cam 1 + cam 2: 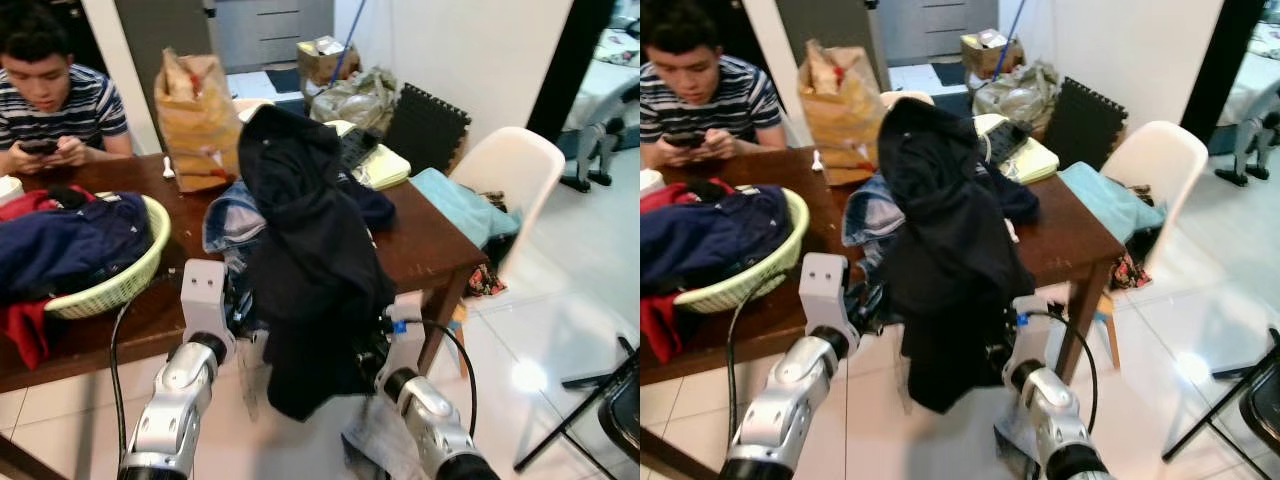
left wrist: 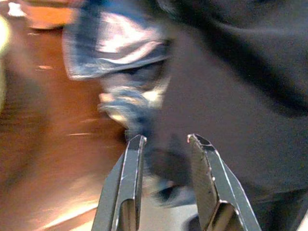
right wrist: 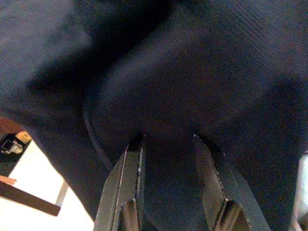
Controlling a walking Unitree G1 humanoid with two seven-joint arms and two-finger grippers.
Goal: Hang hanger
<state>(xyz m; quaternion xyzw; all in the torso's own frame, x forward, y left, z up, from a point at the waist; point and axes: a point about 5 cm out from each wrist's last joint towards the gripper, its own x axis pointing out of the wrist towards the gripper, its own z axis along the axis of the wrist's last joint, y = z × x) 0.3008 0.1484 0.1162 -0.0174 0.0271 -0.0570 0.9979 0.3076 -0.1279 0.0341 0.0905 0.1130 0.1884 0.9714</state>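
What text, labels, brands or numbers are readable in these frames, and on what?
None legible.
Brown paper bag on the wooden table: red-and-white marks on its front, too blurred to read.
Cardboard box by the far wall: no readable print.
Dark garment held up between the two arms: no tag or logo visible.
Green laundry basket: no markings visible.
Wrist views: blurred cloth, no text.

Before me hangs a black garment [image 1: 310,260], over my dark brown desk [image 1: 420,245]. Left of the garment, a pale green basket [image 1: 120,285] holds navy and red clothes; behind it, perhaps blue denim [image 1: 232,222].
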